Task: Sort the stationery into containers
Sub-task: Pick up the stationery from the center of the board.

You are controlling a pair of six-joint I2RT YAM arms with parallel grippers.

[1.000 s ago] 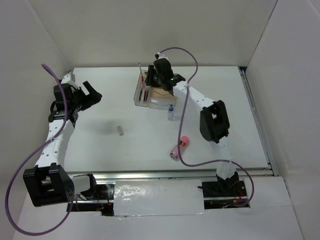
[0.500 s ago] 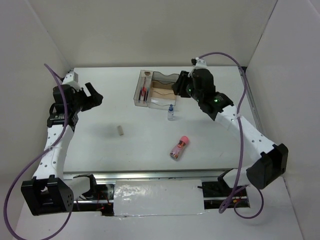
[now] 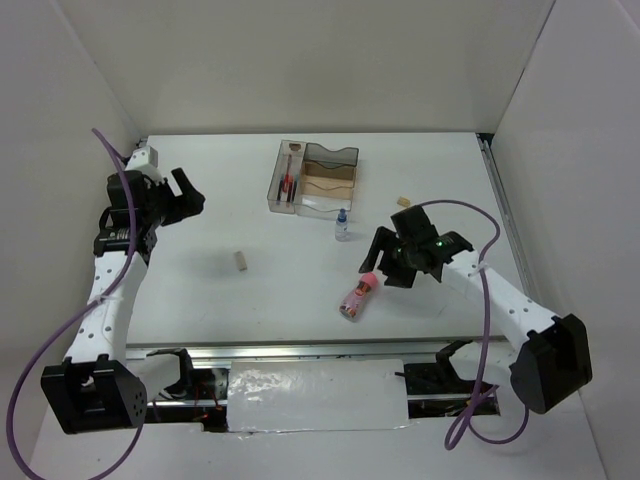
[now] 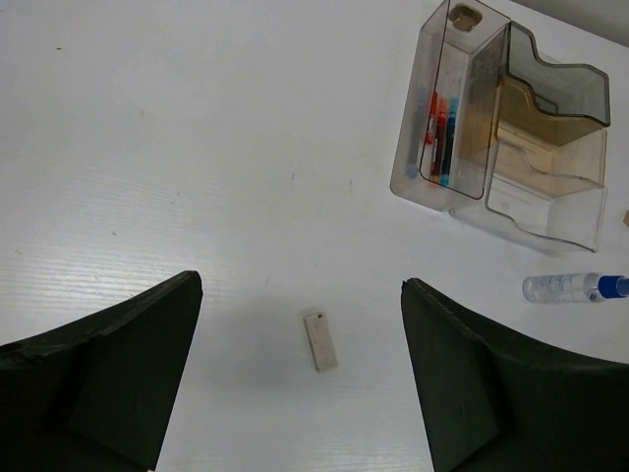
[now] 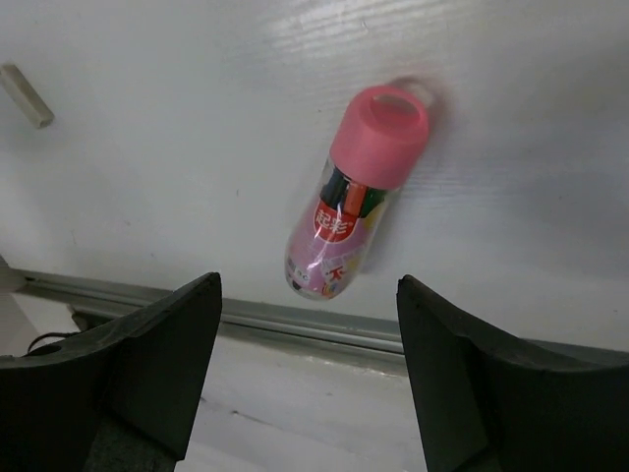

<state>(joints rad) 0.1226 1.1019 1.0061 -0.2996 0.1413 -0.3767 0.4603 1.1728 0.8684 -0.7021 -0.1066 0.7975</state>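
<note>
The smoky clear organizer tray (image 3: 340,160) (image 4: 550,211) stands at the table's far middle, with red and dark-blue pens (image 3: 288,184) (image 4: 439,138) in its long narrow compartment. A tiny blue-capped bottle (image 3: 343,224) (image 4: 575,287) lies just in front of it. One beige block (image 3: 240,261) (image 4: 319,342) lies under my open left gripper (image 3: 186,193) (image 4: 301,281), well apart from the fingers. My right gripper (image 3: 385,264) (image 5: 309,281) hangs open above the pink tube (image 3: 358,294) (image 5: 359,197), not touching it. Another beige block (image 3: 404,202) lies right of the tray.
The table's near edge, a metal rail (image 5: 295,320) (image 3: 330,348), runs just past the pink tube's base. White walls close in the left, back and right sides. A small tan item (image 4: 464,15) sits at the far end of the narrow compartment.
My right arm swung from the tray back toward the near side and now hovers over the pink tube, its jaws opened wider. The left arm barely moved.
</note>
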